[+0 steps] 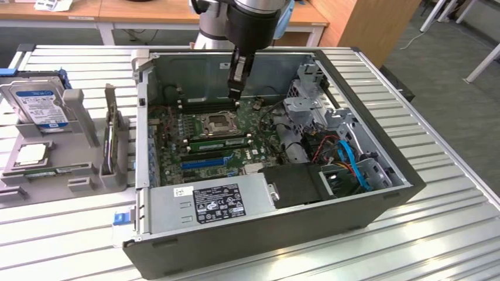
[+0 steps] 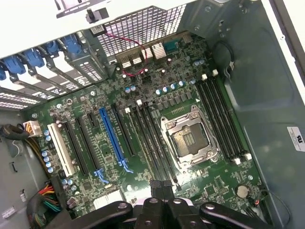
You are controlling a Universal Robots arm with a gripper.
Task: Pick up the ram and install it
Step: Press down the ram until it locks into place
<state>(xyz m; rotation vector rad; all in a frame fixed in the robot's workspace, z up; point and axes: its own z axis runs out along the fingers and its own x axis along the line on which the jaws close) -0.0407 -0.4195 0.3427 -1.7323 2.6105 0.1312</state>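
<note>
Inside the open computer case (image 1: 336,70), the tool (image 1: 234,88) hung closed above the motherboard (image 2: 143,143), empty, near the processor socket (image 2: 188,140).

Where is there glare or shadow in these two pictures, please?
Exterior view: light glints on the ribbed metal table; the computer case interior lies shaded under the gripper. Wrist view: the case rim is washed out white; the motherboard is evenly lit.

The arm (image 1: 246,23) is running off the exterior view's upper edge. The power-supply label (image 1: 216,202) is showing print too small to read. In the wrist view, the case sticker (image 2: 298,138) is being cut off.
</note>
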